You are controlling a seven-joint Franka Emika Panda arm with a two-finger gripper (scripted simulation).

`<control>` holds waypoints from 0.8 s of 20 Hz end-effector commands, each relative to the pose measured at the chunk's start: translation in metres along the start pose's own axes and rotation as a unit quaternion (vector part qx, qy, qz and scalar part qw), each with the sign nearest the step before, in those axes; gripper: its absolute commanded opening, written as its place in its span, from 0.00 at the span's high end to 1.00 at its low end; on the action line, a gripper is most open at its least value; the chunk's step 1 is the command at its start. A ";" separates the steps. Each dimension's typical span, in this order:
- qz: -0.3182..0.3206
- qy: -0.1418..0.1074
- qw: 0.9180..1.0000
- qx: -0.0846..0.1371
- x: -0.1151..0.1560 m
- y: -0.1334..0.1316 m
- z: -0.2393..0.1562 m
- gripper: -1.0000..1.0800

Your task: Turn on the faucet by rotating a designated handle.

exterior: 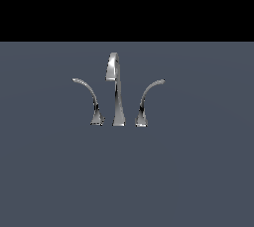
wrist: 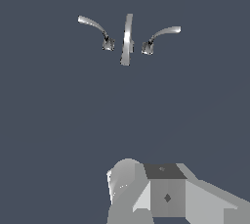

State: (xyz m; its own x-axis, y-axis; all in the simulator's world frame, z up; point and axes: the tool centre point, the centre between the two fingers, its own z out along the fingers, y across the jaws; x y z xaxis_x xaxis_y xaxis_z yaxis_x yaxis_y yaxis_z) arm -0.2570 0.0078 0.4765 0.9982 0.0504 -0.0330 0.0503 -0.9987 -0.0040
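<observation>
The handle (exterior: 147, 99) is standing on the exterior view's right of the faucet (exterior: 116, 89), its thin arm curving up and outward, nothing touching it. The mirror lever (exterior: 90, 99) is flanking the spout's other side. Bare grey floor (exterior: 198, 171) is lying open all around. In the wrist view the gripper (wrist: 161, 193) is sitting well apart from the handle (wrist: 158, 37); whether its claw is open, I cannot tell.

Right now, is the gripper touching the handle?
No. In the exterior view the handle stands alone beside the spout, no gripper near it.
</observation>
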 end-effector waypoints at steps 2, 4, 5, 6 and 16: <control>0.000 0.000 1.000 0.000 0.000 0.000 0.000 1.00; 0.003 0.000 1.000 0.000 0.001 -0.001 0.001 1.00; 0.005 0.000 1.000 0.000 0.002 -0.001 0.002 1.00; 0.008 0.000 1.000 0.000 0.003 -0.001 0.003 1.00; 0.073 0.001 0.997 0.002 0.027 -0.011 0.027 1.00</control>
State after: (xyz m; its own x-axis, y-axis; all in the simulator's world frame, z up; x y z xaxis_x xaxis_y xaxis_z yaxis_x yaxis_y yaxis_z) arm -0.2358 0.0186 0.4542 0.9971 -0.0695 -0.0313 -0.0696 -0.9976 -0.0028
